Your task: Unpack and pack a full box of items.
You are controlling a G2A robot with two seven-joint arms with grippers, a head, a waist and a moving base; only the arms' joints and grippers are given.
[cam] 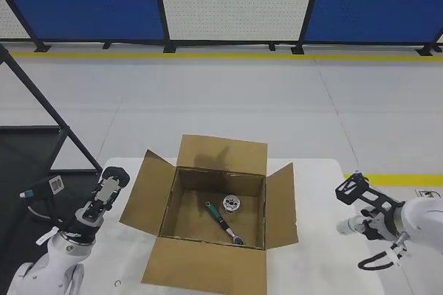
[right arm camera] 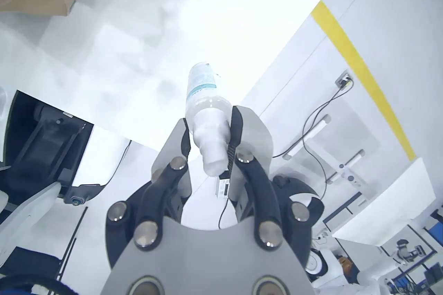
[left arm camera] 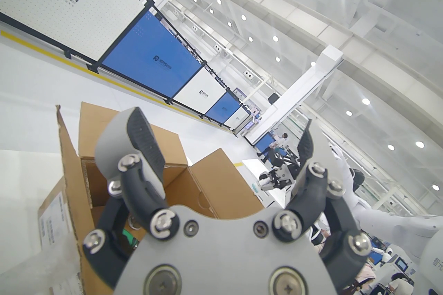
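Two items lie on the floor of the open cardboard box: a green-handled wrench and a small round object (too small to identify). The box sits mid-tabletop, with all its flaps spread outward. The left claw is beside the box's left flap with its jaws apart. Well right of the box, the right claw is clamped on a clear plastic bottle.
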